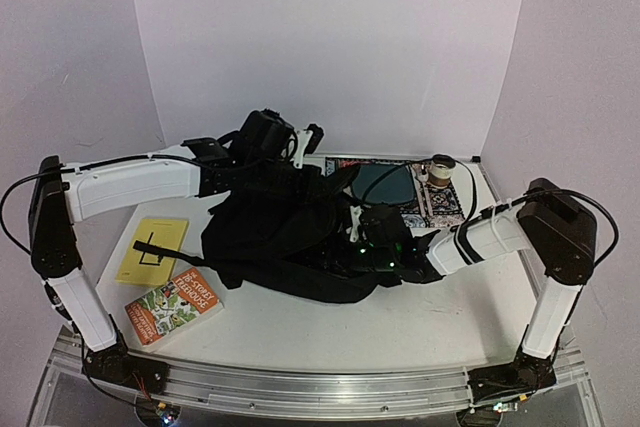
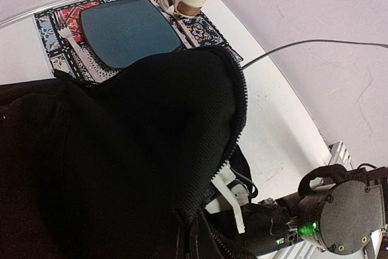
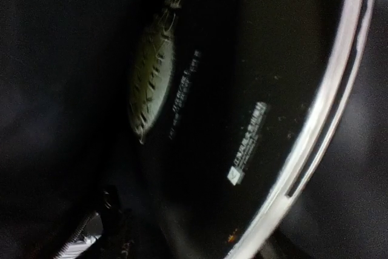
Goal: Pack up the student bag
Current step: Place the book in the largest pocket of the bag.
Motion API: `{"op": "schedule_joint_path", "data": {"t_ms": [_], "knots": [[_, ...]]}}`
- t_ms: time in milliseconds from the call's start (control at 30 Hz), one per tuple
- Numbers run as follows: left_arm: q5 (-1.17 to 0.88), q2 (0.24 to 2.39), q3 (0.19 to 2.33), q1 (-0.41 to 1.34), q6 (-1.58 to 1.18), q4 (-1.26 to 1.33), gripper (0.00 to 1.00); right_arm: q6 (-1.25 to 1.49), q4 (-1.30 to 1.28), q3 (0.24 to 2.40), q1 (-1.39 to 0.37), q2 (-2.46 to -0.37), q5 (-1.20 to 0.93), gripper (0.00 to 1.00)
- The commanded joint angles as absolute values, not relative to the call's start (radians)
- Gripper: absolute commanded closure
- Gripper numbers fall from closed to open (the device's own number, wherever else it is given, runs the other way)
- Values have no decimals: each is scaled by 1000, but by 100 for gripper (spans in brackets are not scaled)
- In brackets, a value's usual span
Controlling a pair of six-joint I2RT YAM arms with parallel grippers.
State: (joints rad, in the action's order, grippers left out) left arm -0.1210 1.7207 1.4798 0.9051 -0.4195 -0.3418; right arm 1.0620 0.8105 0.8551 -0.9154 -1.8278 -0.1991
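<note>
The student bag (image 1: 285, 242), a soft black backpack, lay slumped in the middle of the white table (image 1: 420, 322), 1 zippered edge lifted into a peak. The left arm (image 1: 130, 187) reached level across from the left and bent down over the bag's far side. There the left gripper (image 1: 290, 159) was clamped tight on the raised fabric, holding the mouth open.

The right arm (image 1: 490, 239) rose from its base, folded at the elbow and ran low toward the left. Its right gripper (image 1: 356, 239) was pushed under the lifted flap into the opening. The fabric hid its fingers, so whether they stood apart or together could not be told.

Inside the bag, the right wrist view showed mostly darkness and 1 glossy black object (image 3: 242, 119) with a pale curved rim and small white labels. What it was could not be made out.

Behind the bag, at its far right edge, a patterned placemat (image 1: 440, 209) carried 1 dark blue plate (image 1: 388, 185) and 1 cup (image 1: 440, 169) at its far corner. Left of the bag lay 2 books: a yellow book (image 1: 150, 247) and, nearer the arms' bases, an orange book (image 1: 175, 305).
</note>
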Motion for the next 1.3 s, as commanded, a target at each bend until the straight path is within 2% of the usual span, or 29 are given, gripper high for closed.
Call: {"op": "schedule_joint_path", "data": {"t_ms": [0,133,233,433,567,733,933,1100,1267], "knots": [[-144,1648,1479,904,-430,-284,100,1012,787,896,-918,-1797,-255,63],[-181,1647,1476,904,-438,-270,100,1063,862,910,-918,-1828,-212,90],[-208,1645,1472,904,-450,-253,100,1135,965,900,-918,-1855,-160,99],[-253,1635,1462,904,-474,-218,100,1275,1150,859,-931,-1914,0,100],[-278,1639,1449,904,-491,-188,100,1315,1196,887,-963,-1961,95,100],[-297,1649,1444,904,-502,-170,100,1360,1196,968,-992,-2041,108,100],[-286,1639,1429,904,-502,-166,100,1345,1129,1034,-997,-2099,24,87],[-249,1618,1402,901,-491,-166,100,1269,1010,1023,-997,-2045,-52,64],[-238,1603,1379,894,-488,-165,100,1199,897,1010,-997,-1984,-109,50]]}}
